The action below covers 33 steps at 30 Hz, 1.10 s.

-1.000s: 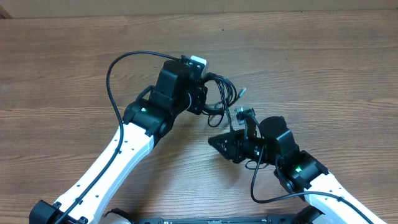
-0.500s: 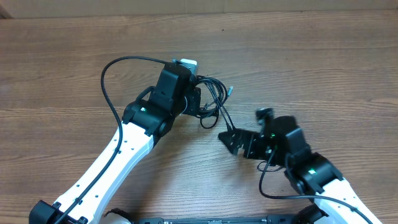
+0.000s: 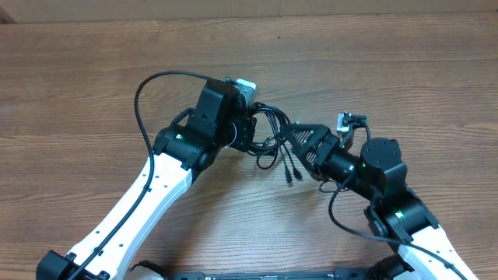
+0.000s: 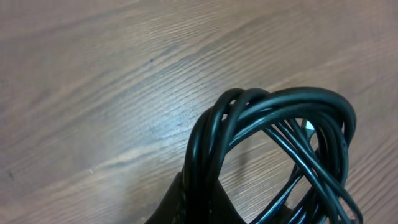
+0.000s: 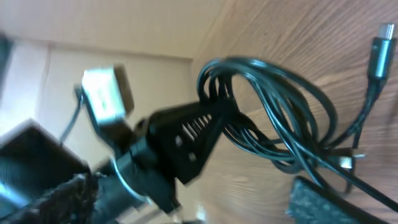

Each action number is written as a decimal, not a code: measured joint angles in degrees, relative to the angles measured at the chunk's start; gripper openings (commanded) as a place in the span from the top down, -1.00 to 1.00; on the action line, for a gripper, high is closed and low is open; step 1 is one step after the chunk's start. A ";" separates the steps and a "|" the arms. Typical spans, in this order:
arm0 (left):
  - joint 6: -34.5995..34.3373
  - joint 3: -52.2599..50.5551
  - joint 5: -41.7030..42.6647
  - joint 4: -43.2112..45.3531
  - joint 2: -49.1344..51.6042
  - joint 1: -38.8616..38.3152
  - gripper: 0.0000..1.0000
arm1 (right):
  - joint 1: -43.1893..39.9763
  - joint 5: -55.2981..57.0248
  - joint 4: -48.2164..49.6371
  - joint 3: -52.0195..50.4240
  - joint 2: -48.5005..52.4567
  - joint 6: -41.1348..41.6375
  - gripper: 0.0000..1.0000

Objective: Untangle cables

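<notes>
Overhead, left gripper (image 3: 250, 128): clamped shut on the cables (image 3: 268, 132), probably to anchor the bundle so that single strands can be drawn out.
Overhead, right gripper (image 3: 294, 138): jaws spread wide and holding nothing. It sits just beside the bundle's loose side, apparently lining up on one strand.
Overhead, plug ends (image 3: 292, 173): they trail below the bundle, between the arms.
Overhead, arm wire (image 3: 144, 101): a thick loop well off to the side, not in the way.
Left wrist, cables (image 4: 273, 124): the loops rise from the grip and cross each other over the bare table (image 4: 93, 74).
Right wrist, cables (image 5: 273, 106): the coil fans out from the left finger (image 5: 186, 137), which blocks the pinched end. A free plug (image 5: 379, 56) lies beyond it.
</notes>
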 measured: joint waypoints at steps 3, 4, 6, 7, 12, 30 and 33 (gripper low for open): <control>5.33 0.02 0.09 1.20 0.00 0.00 0.92 | 0.00 1.18 3.82 0.00 3.69 7.30 -0.71; 6.12 0.02 0.13 1.33 0.00 0.00 0.92 | 0.00 1.31 4.42 0.00 4.42 8.41 -0.70; 6.62 0.04 0.15 1.33 0.00 0.00 0.92 | 0.00 1.53 6.56 0.00 6.73 10.71 -0.69; 6.64 0.04 0.15 1.33 0.00 0.00 0.92 | 0.00 1.64 6.95 0.00 7.65 11.50 -0.65; 6.64 0.04 0.55 1.01 0.00 -0.02 0.91 | 0.00 1.64 12.20 0.00 11.30 13.40 -0.56; -10.75 0.04 1.14 1.16 0.00 -1.64 0.92 | 0.02 10.38 18.38 0.00 16.70 30.64 -0.47; -12.79 0.04 1.01 3.08 0.02 -2.43 0.91 | 0.00 12.39 18.75 0.00 16.70 36.92 -0.53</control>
